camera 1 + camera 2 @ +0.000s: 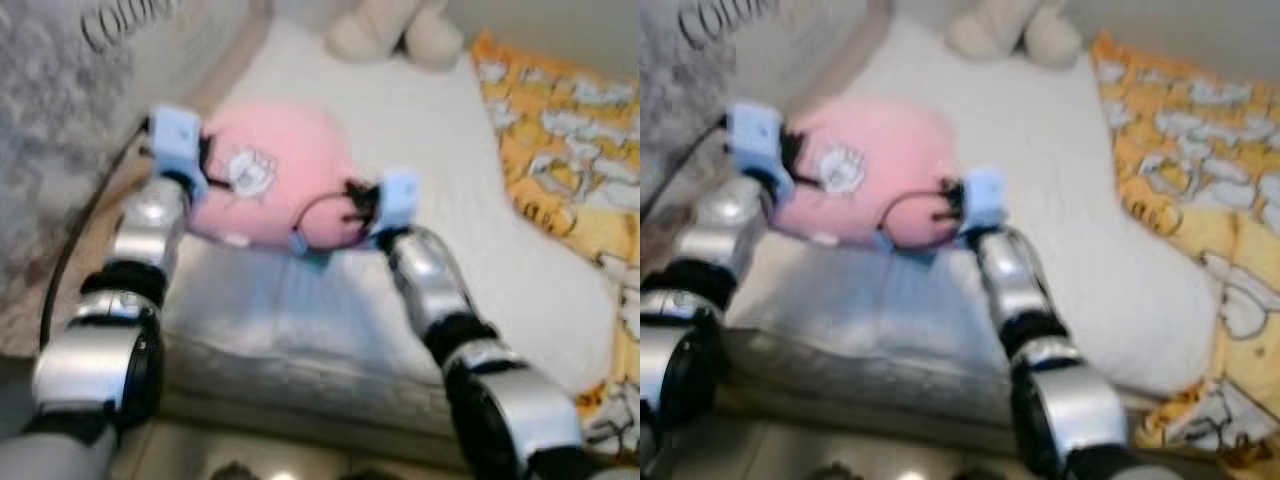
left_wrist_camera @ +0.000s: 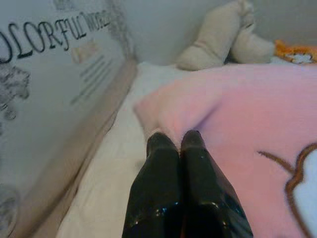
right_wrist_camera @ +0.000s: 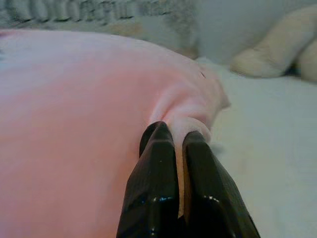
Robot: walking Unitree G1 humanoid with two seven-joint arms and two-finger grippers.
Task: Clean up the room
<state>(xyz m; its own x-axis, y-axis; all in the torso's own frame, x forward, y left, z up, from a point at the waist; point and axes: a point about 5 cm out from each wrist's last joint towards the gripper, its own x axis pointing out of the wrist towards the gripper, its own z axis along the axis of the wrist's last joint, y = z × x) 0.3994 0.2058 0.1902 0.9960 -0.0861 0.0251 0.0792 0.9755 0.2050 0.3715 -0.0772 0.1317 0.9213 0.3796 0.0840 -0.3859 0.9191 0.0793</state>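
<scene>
White quilted bed sheet (image 1: 420, 130), spread flat. Cream plush toy (image 1: 395, 30) at its far end. Orange-and-yellow patterned blanket (image 1: 560, 150) along the right. Grey printed board with black lettering (image 2: 54, 64) along the left.

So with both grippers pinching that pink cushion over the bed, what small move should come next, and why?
Probably carry the soft pink cushion forward toward the head of the white bed and lower it there. The left gripper and right gripper each pinch a fold at opposite corners, fingers shut, and the cushion seems to hang over the mattress near its foot edge, so setting it down flat looks like the tidy finish.
</scene>
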